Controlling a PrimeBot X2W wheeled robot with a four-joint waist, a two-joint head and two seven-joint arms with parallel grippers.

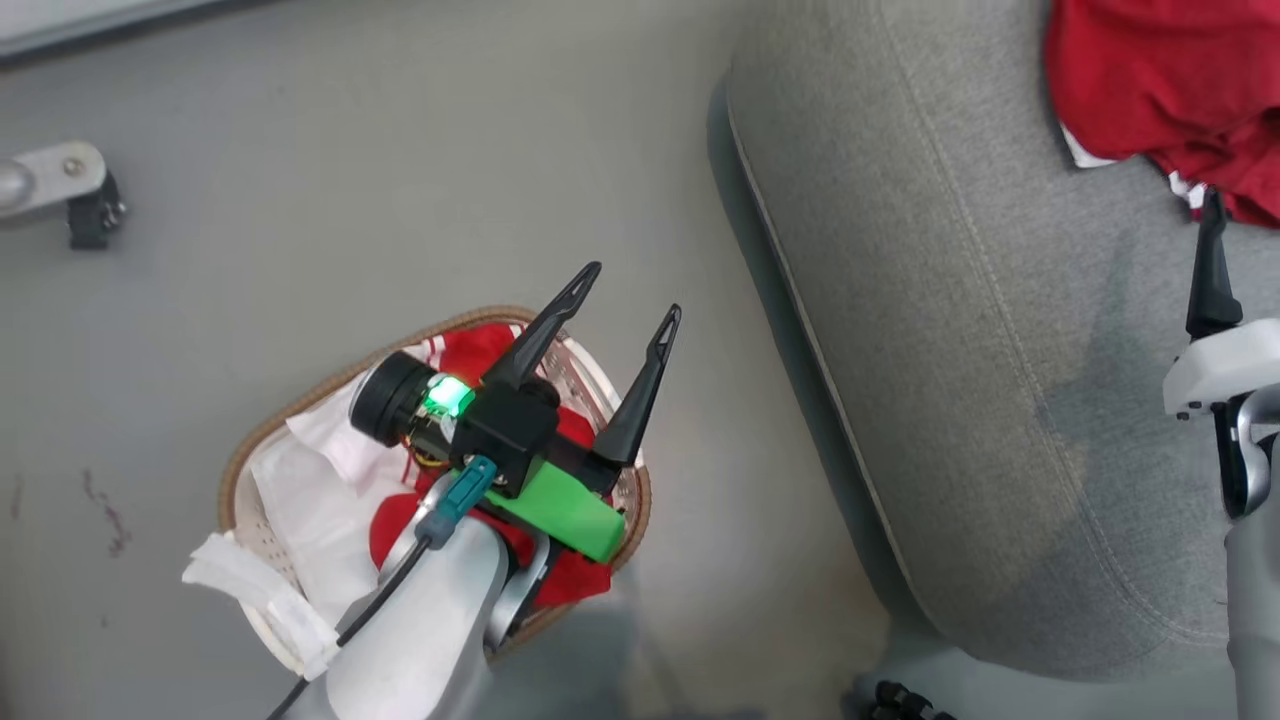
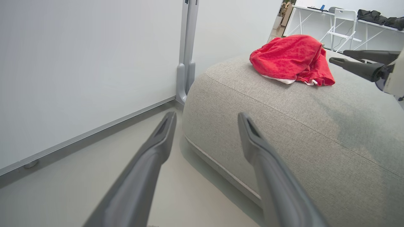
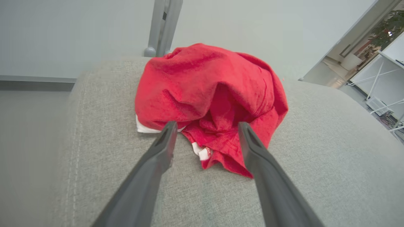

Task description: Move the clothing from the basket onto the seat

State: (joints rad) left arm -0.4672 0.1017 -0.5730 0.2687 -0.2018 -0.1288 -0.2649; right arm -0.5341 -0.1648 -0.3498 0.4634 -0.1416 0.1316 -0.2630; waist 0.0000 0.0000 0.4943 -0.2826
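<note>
Nearest the robot, near the middle of the head view, the left gripper (image 1: 635, 290) hangs over the basket (image 1: 470, 318). Its jaws are spread wide and hold nothing; in the left wrist view its fingers (image 2: 157, 148) point across the floor (image 2: 79, 195) toward the far left corner of the seat (image 2: 284, 126).

The basket stands on the floor, left of the seat and apart from it. Inside lies red clothing (image 1: 468, 352) with a bit of white striped trim at the far side, much of it hidden under the left arm. White clothing is bunched along the basket's left side, and white cloth spills over the near left rim.

To the right, the seat fills the scene from near to far, with a stitched seam running along its top and a rounded near corner.

Farther along, the right gripper (image 3: 207, 126) is low over the seat with its jaws spread and nothing between them. Its tips sit just at the near edge of a red garment (image 3: 205, 88); whether they touch the cloth I cannot tell.

The garment lies crumpled in a heap on the far part of the seat, white trim showing under its near edge.

Beyond the seat stands a pale wall panel (image 2: 79, 63) with a grey post (image 2: 187, 47). Far to the right are a white table and chair (image 2: 344, 19).
</note>
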